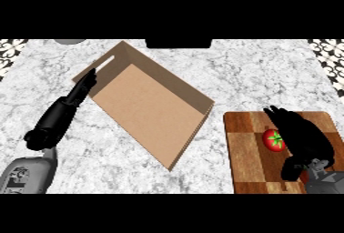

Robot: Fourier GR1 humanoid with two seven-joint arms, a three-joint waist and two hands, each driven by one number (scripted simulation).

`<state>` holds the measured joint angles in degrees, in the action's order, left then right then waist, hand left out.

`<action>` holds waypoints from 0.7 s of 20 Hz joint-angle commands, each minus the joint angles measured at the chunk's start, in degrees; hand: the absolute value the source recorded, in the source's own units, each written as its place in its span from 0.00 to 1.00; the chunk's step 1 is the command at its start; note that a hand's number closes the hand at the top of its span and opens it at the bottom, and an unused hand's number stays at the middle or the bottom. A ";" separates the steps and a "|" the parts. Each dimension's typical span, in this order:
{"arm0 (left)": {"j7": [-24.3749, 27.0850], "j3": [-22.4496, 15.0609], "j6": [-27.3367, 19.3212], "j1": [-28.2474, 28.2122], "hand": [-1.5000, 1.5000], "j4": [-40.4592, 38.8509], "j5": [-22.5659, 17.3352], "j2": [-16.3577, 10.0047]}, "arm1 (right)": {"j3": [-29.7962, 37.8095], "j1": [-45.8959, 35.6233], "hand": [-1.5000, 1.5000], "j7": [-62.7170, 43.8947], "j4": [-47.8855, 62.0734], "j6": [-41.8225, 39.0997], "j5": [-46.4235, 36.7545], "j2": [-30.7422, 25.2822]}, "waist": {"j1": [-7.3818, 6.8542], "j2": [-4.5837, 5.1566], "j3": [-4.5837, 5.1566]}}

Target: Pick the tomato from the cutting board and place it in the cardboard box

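- Pale grey-white veined stone table [269, 77]: smooth, marble-like.
- Open brown cardboard box [148, 109]: matt, plain paperboard.
- Rectangular chequered wooden cutting board [245, 150]: smooth, grained, faint sheen.
- Round red tomato [273, 140]: glossy skin.

A marbled grey-white counter [269, 73] fills the view. At its far edge sit a grey rounded thing [70, 41], cut off, and a black block [178, 43]. Patterned tiles [327, 57] show at both far corners
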<state>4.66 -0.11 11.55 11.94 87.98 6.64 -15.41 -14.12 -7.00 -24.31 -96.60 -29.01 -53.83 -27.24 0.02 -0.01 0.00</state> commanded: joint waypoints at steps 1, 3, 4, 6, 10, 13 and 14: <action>-1.45 2.74 3.27 -0.13 0.50 1.31 -1.65 -1.40 | 0.30 0.62 0.00 -0.38 1.06 0.84 -3.94 2.25 | -0.04 -0.02 0.00; -1.20 1.49 1.61 -1.00 0.50 1.63 0.50 0.49 | 2.23 1.92 0.00 1.89 1.25 0.14 -4.24 0.57 | 0.04 -0.03 0.00; -0.49 1.28 1.87 -1.52 0.50 2.44 0.17 0.57 | 2.00 2.43 0.00 5.78 7.75 6.13 -5.27 0.82 | -0.07 0.00 -0.01; -0.17 1.73 2.20 0.41 0.50 0.44 0.42 1.20 | 3.92 -1.02 0.00 6.76 10.57 4.08 -4.88 1.91 | -0.08 0.03 0.00; -0.93 2.61 3.02 -1.47 0.50 2.17 0.49 1.03 | 3.99 1.78 0.00 11.23 9.76 4.34 -5.37 1.29 | -0.02 -0.03 0.00; 0.56 2.10 1.93 -0.26 0.50 0.06 2.35 1.45 | 1.40 -2.65 1.00 14.88 13.07 7.31 -7.89 2.05 | -0.18 0.03 -0.01; 4.62 3.34 2.74 -0.71 0.50 -3.20 1.45 1.04 | 0.66 -0.44 1.00 15.32 10.60 9.08 -8.43 2.32 | 0.01 0.03 0.01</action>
<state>5.62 2.00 13.57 11.88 87.48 8.24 -14.05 -12.31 -7.67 -12.86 -85.83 -22.72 -60.66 -24.85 -0.03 -0.02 0.04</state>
